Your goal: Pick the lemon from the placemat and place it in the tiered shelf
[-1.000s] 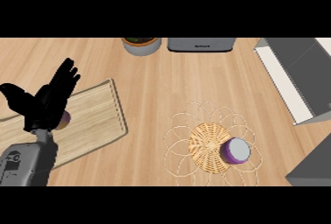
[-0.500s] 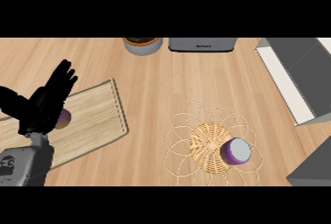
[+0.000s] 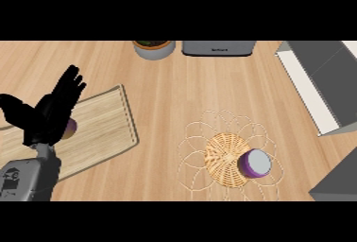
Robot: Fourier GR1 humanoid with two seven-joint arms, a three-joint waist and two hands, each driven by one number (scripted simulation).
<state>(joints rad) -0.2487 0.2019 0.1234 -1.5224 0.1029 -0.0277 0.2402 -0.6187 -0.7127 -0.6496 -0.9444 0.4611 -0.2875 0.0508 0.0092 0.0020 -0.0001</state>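
Here the left hand (image 3: 49,113) hovers over the light wooden mat (image 3: 105,125) at the counter's left side, fingers straight and fanned toward the upper right, thumb splayed out to the left; it is unclenched and holds nothing. Just under the palm's right edge a small rounded thing (image 3: 69,128) shows, purplish above and tan below, mostly hidden by the hand. It is probably the object to be picked, though from this view it does not look clearly like a lemon, and I cannot tell whether the palm touches it. The right hand is out of view. The step in hand, by my reading, is the approach to the grasp. To do it well, the palm should centre over the fruit and come down with the fingers wide enough to straddle it, thumb on one side and fingers on the other, before any curling begins; a round fruit on a flat mat may roll off if nudged from one side. The shelf (image 3: 317,85), grey with a pale ledge, stands at the far right edge, well apart from the mat. Between them lies a wicker trivet (image 3: 226,153) with a pale-topped purple container (image 3: 254,163) resting on it, so the carry across should pass above these. A plant pot (image 3: 153,48) and a grey appliance (image 3: 218,48) sit at the back edge, off the path.
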